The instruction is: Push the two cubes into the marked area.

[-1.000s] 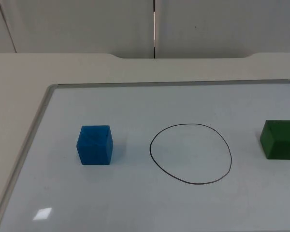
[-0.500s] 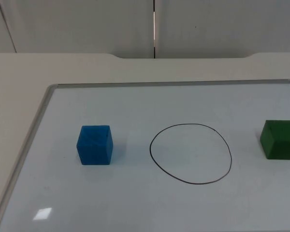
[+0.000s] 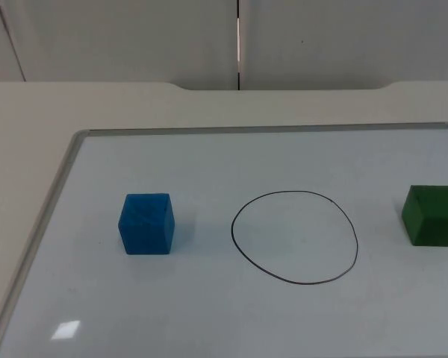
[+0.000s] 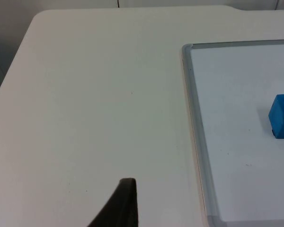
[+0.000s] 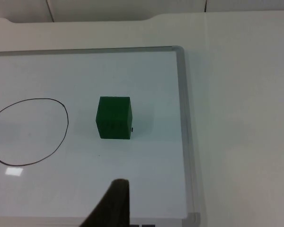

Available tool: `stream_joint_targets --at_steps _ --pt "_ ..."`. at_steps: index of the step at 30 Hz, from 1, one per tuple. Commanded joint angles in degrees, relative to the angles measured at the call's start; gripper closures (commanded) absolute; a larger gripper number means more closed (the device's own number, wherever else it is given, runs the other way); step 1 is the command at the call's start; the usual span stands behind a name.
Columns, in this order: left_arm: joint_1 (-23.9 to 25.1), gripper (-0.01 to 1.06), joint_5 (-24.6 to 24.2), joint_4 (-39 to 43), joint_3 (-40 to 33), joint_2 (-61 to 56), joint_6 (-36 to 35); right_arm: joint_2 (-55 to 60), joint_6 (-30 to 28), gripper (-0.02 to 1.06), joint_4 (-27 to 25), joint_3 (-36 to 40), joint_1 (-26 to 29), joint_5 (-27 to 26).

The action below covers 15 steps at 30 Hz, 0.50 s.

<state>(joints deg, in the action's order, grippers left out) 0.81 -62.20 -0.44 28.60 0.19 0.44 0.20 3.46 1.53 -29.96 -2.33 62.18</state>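
Observation:
A blue cube (image 3: 147,224) sits on the whiteboard (image 3: 209,160), left of a black hand-drawn circle (image 3: 232,231). A green cube (image 3: 432,215) stands to the right of the circle, near the board's right side. Both cubes are outside the circle. My left gripper (image 4: 125,203) hovers over the bare table beside the board's left frame, well apart from the blue cube (image 4: 281,116). My right gripper (image 5: 116,203) hangs over the board with the green cube (image 5: 114,117) straight ahead of it and the circle (image 5: 66,124) beside that cube. Neither gripper touches a cube.
The whiteboard has a raised grey frame (image 3: 60,179), seen too as a frame edge (image 4: 194,123) and a frame edge (image 5: 183,118). Cream table surface (image 3: 30,134) surrounds the board. A grey partition wall (image 3: 134,37) closes off the far side.

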Motion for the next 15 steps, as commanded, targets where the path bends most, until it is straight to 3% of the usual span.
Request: stream_joint_targets --at_steps 1,15 --pt "0.0 0.00 0.7 -0.5 -0.3 -0.2 -0.1 -0.2 -0.3 0.00 -0.2 0.4 -0.2 -0.5" --pt "0.0 0.00 1.6 -0.8 0.9 -0.2 -0.1 -0.2 -0.3 0.00 -0.2 0.4 -0.2 -0.5"
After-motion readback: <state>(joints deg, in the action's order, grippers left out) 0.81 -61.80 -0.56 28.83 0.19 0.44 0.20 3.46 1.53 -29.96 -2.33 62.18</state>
